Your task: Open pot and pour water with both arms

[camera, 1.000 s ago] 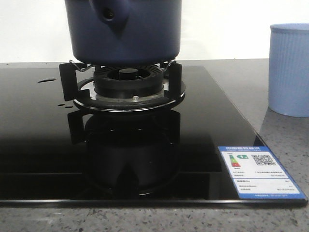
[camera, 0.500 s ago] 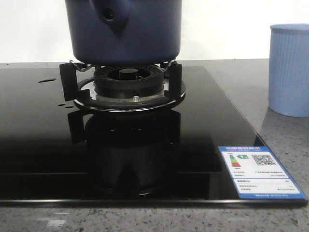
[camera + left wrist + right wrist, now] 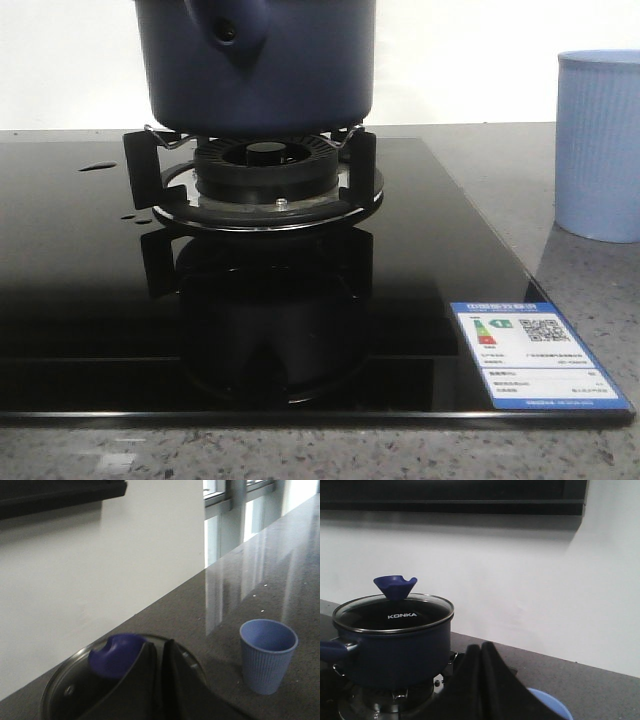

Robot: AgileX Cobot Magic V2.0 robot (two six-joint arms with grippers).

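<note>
The dark navy pot (image 3: 290,70) stands on the gas burner (image 3: 265,165), its handle bracket (image 3: 228,30) facing the front camera. In the right wrist view the pot (image 3: 395,650) carries a glass lid (image 3: 395,612) with a blue knob (image 3: 395,586). My left gripper (image 3: 162,642) is shut and held back from the pot, whose knob (image 3: 117,655) its left finger partly hides in its own view. My right gripper (image 3: 481,646) is shut and empty, some way off to the side of the pot. Neither gripper shows in the front view.
A pale blue ribbed cup (image 3: 600,140) stands on the grey counter right of the black glass hob (image 3: 80,280); it also shows in the left wrist view (image 3: 267,655) and behind my right fingers (image 3: 555,707). An energy label (image 3: 535,355) sits at the hob's front right corner. A white wall is behind.
</note>
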